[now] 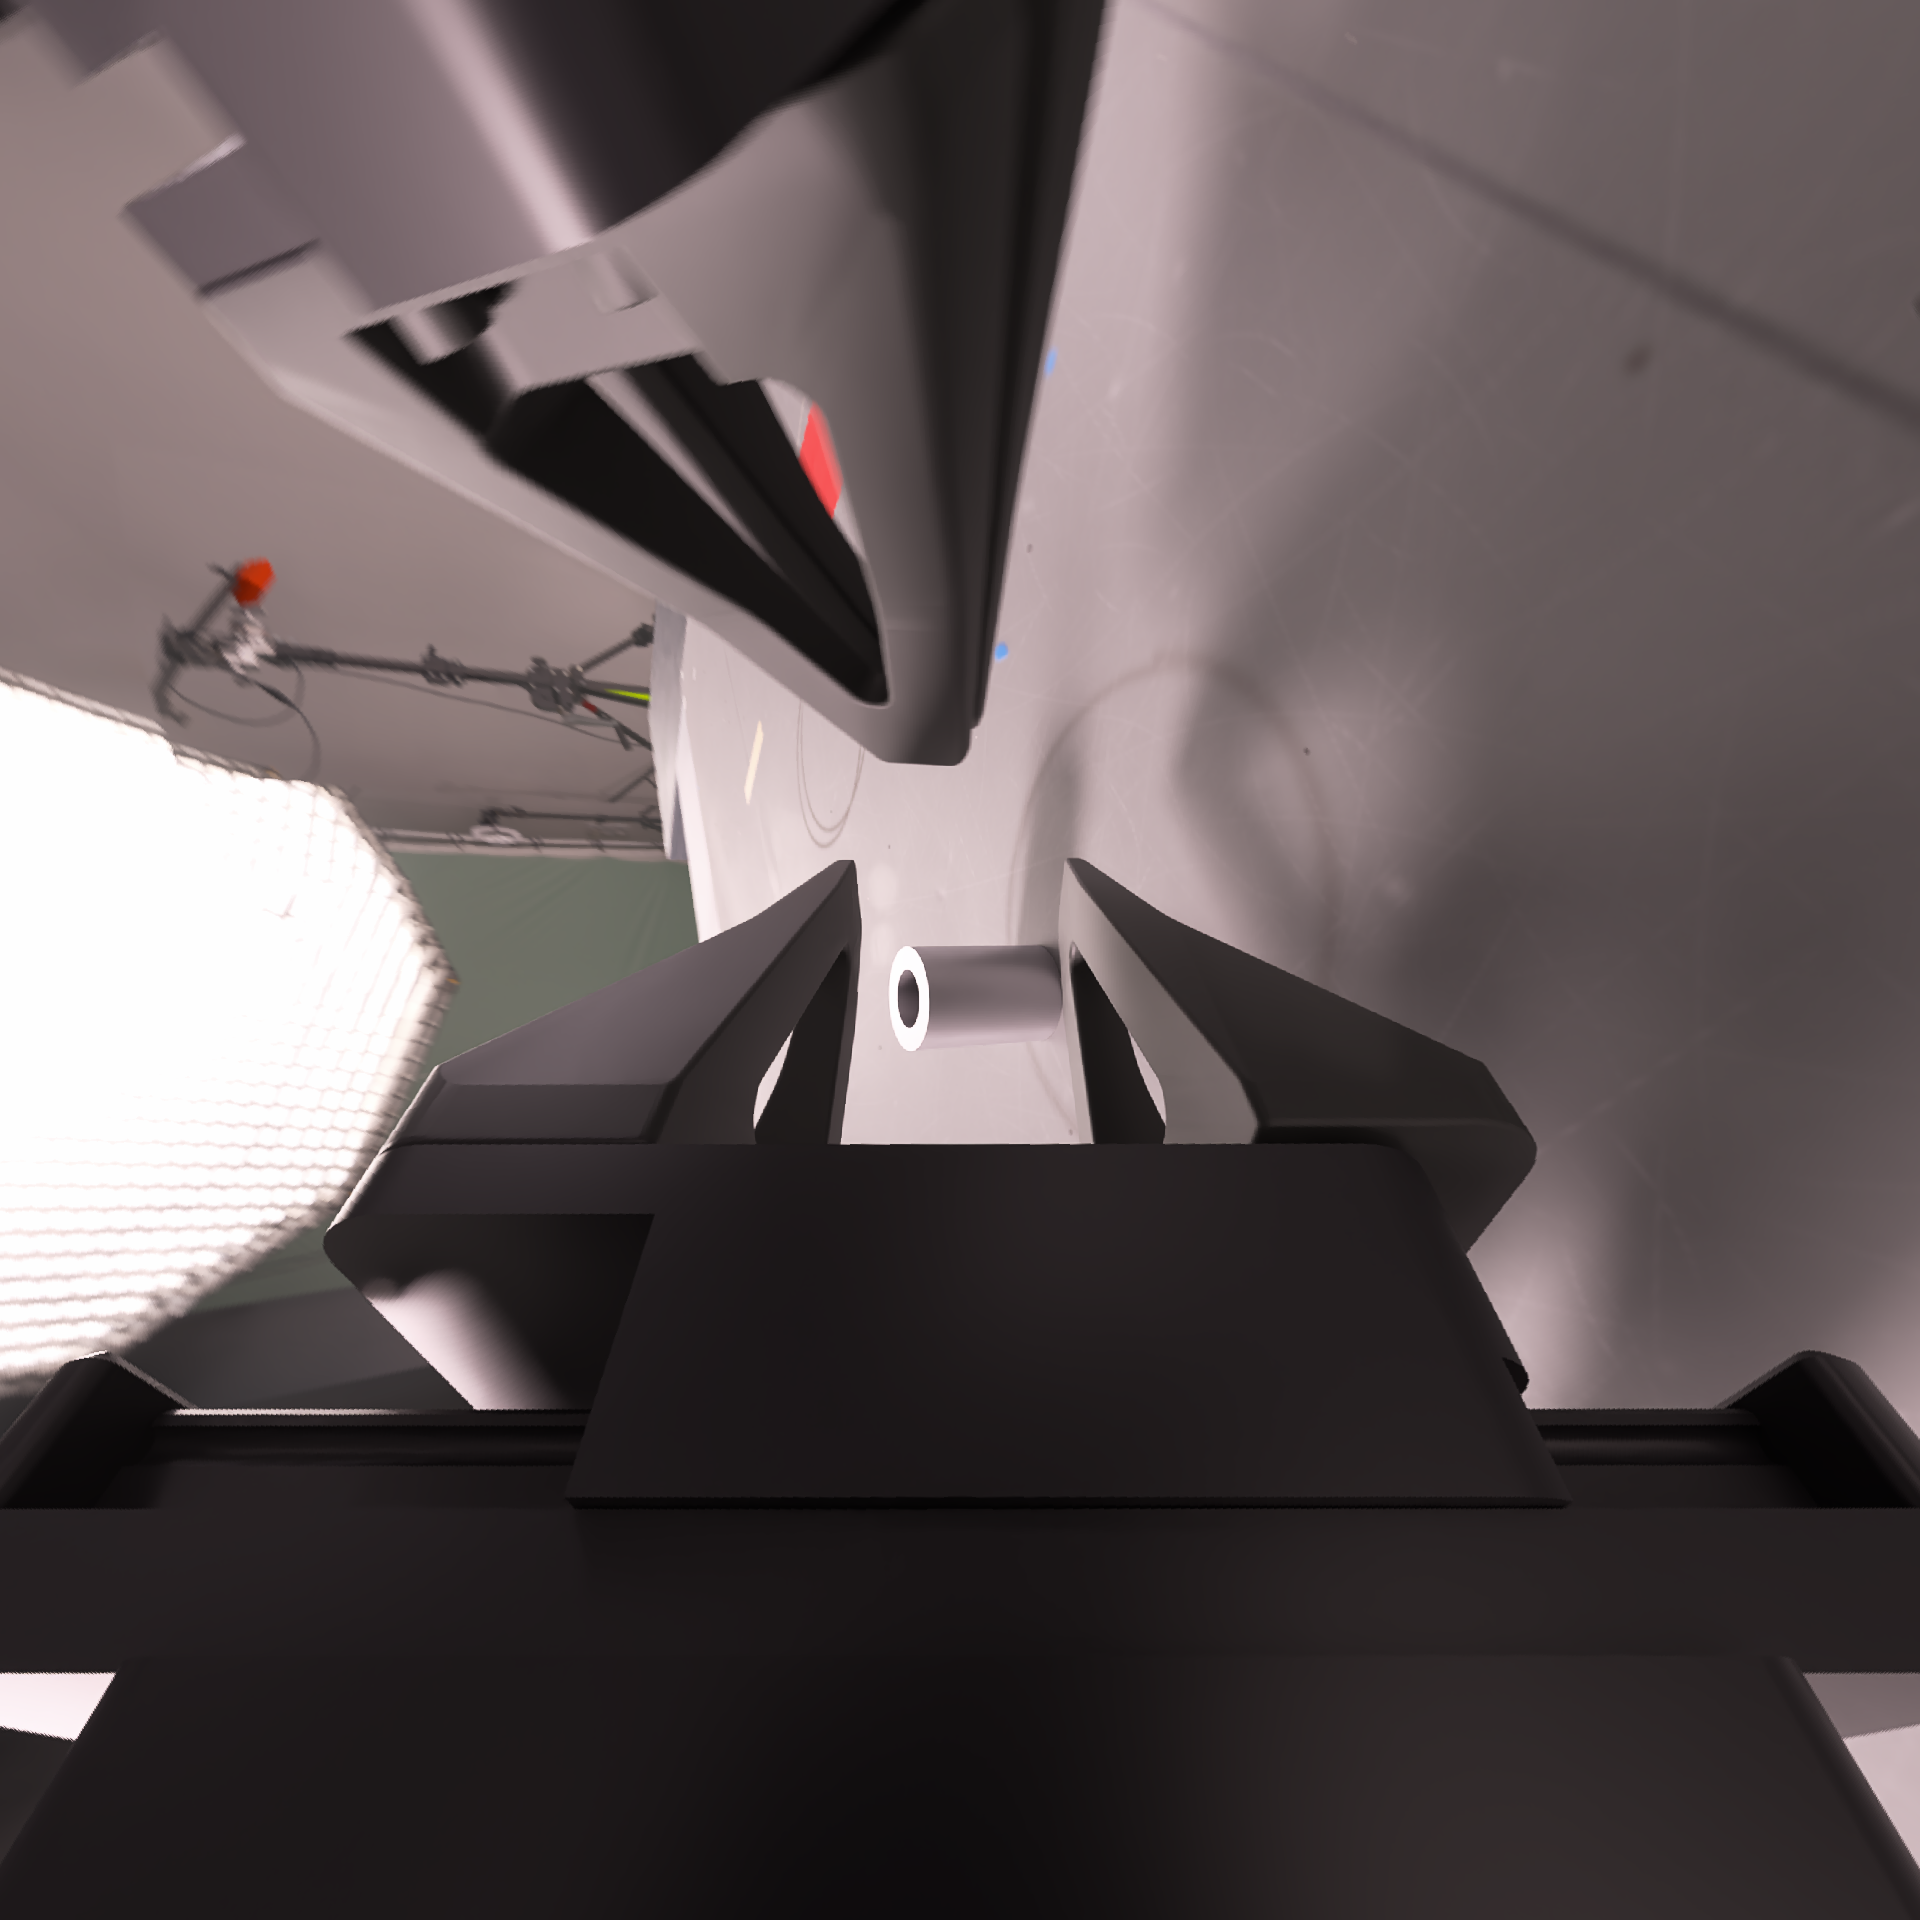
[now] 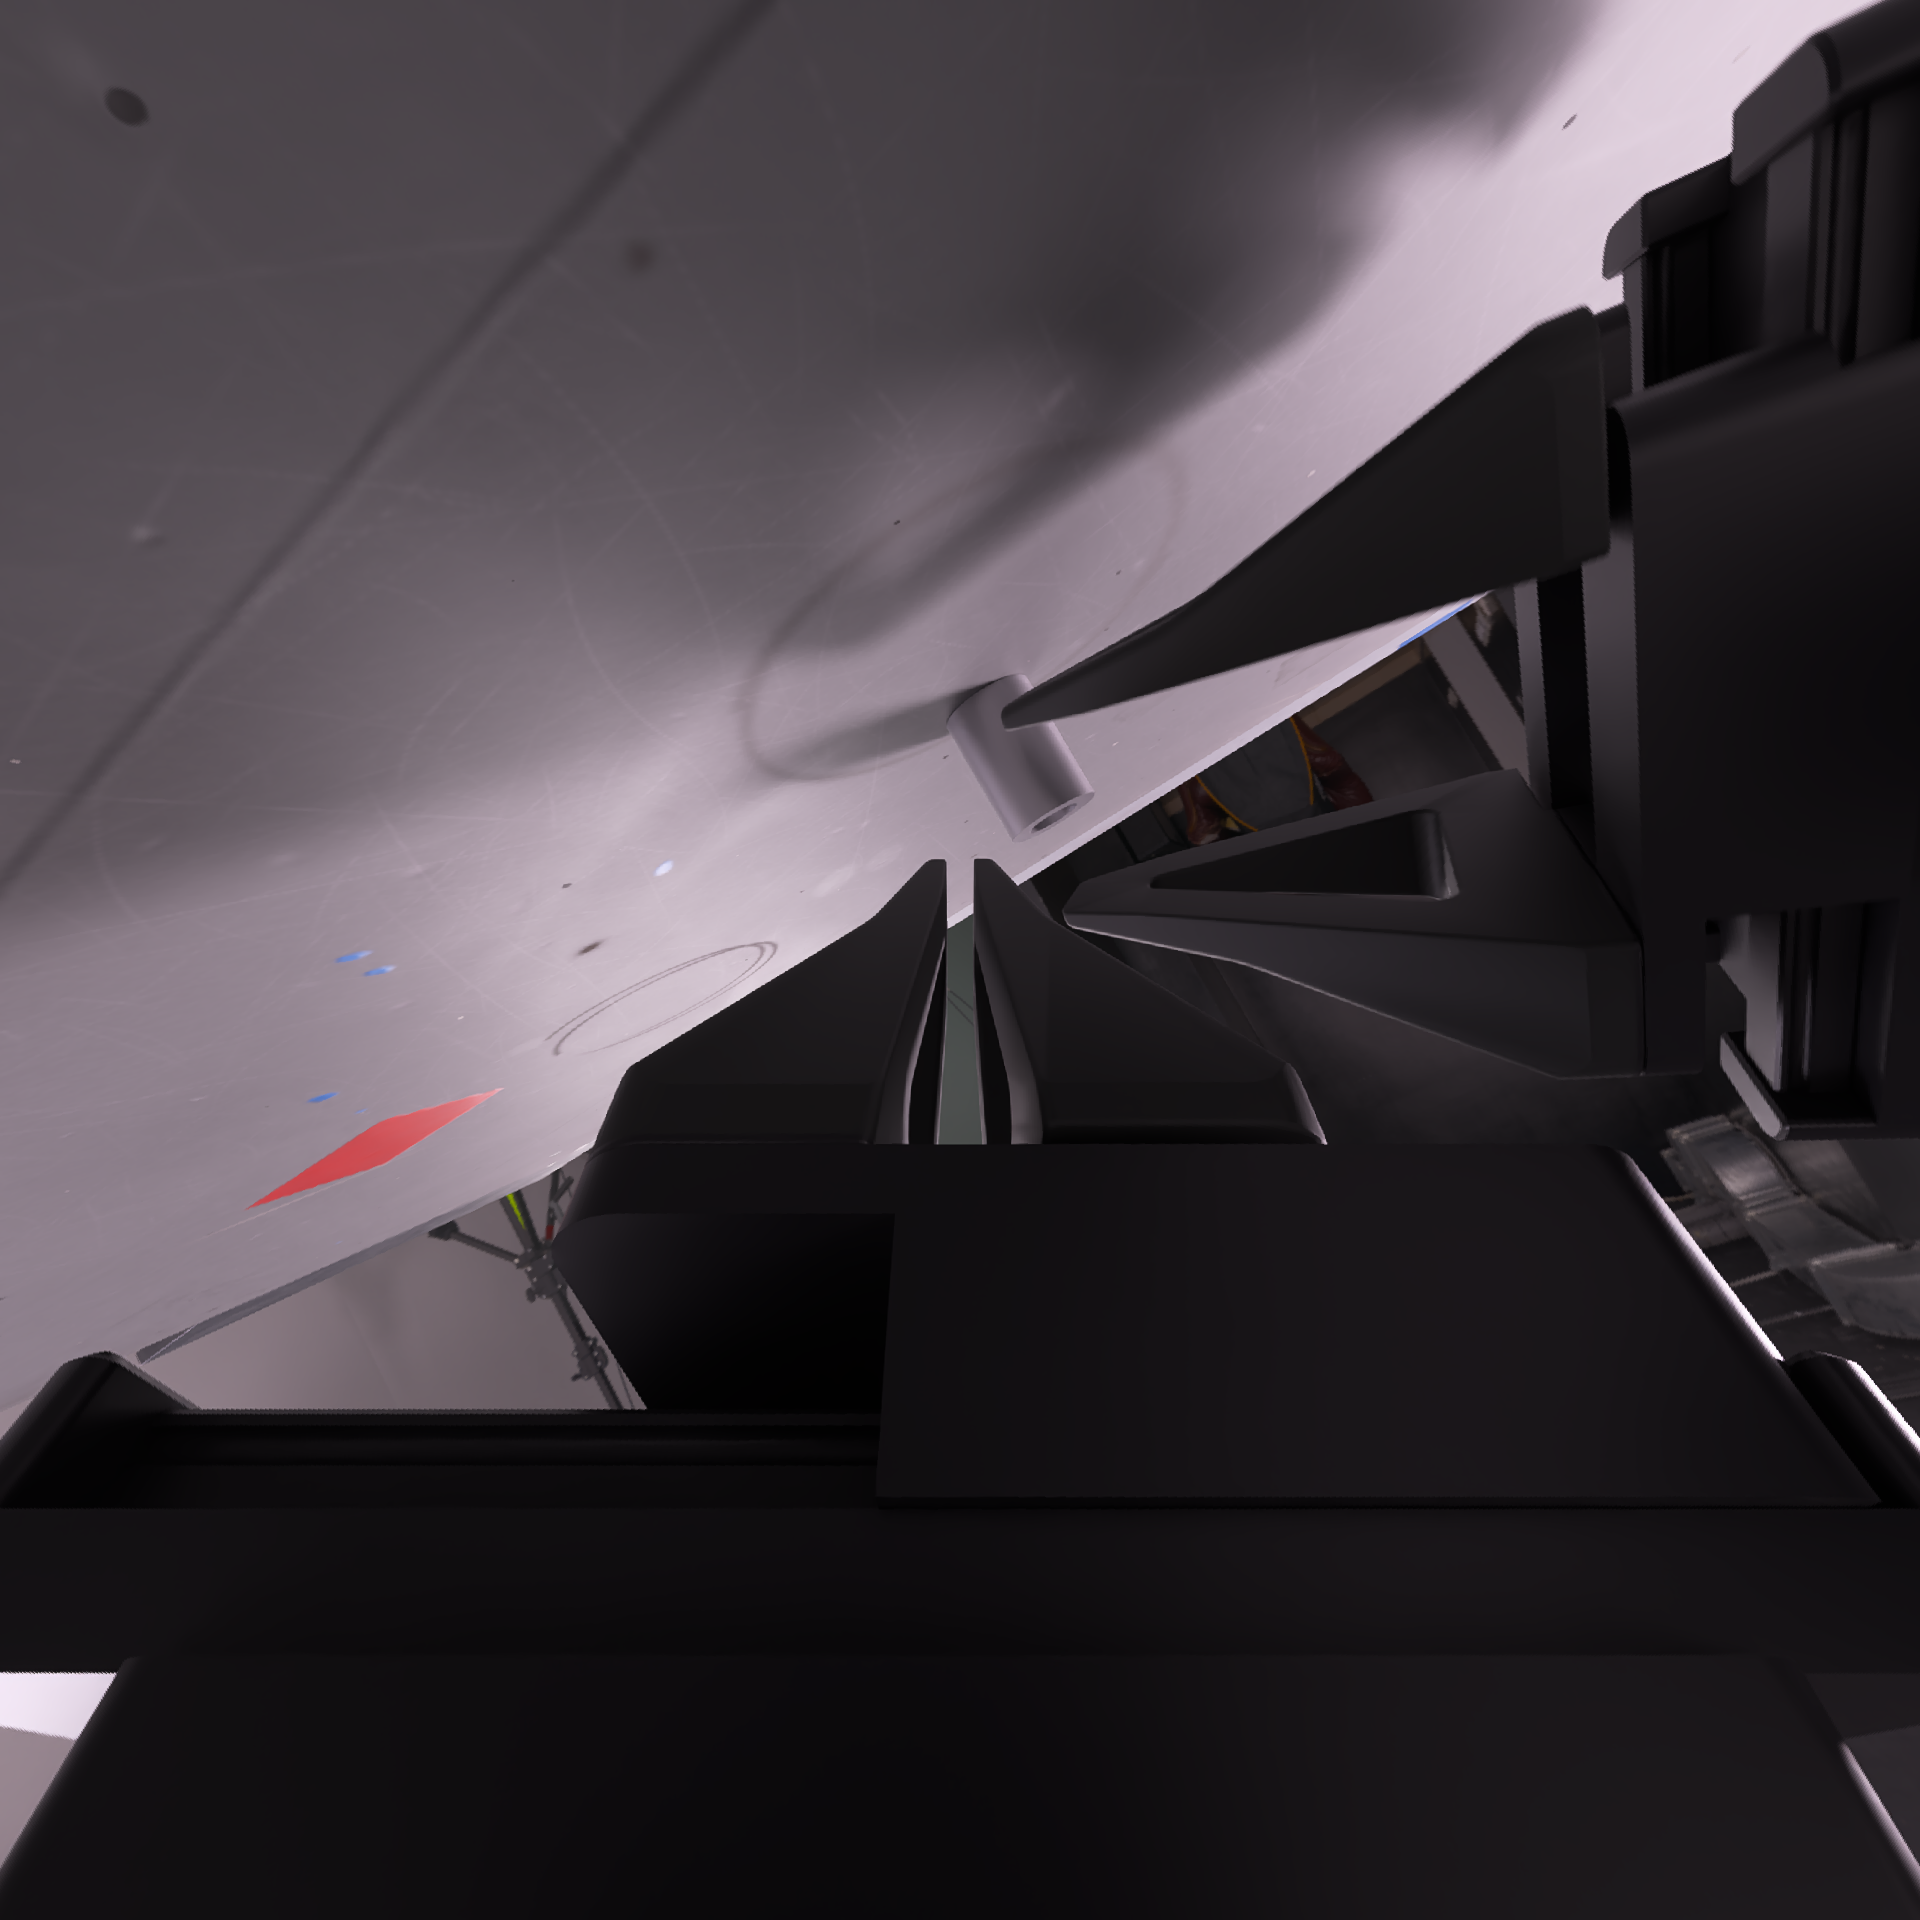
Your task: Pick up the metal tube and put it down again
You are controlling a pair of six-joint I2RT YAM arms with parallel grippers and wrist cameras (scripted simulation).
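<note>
The metal tube is a short grey cylinder with a hole through it, upright over the pale table near its edge. My left gripper is open and straddles the tube lengthwise. The tube's far end meets the right finger, and a small gap separates its open end from the left finger. I cannot tell if the tube touches the table. In the right wrist view the tube sits between the left gripper's fingers. My right gripper is shut and empty, just short of the tube.
The table edge runs diagonally close to the tube. A red patch and small blue marks lie on the table. A bright softbox lamp and a stand are beyond the edge. The right gripper hangs close above the tube.
</note>
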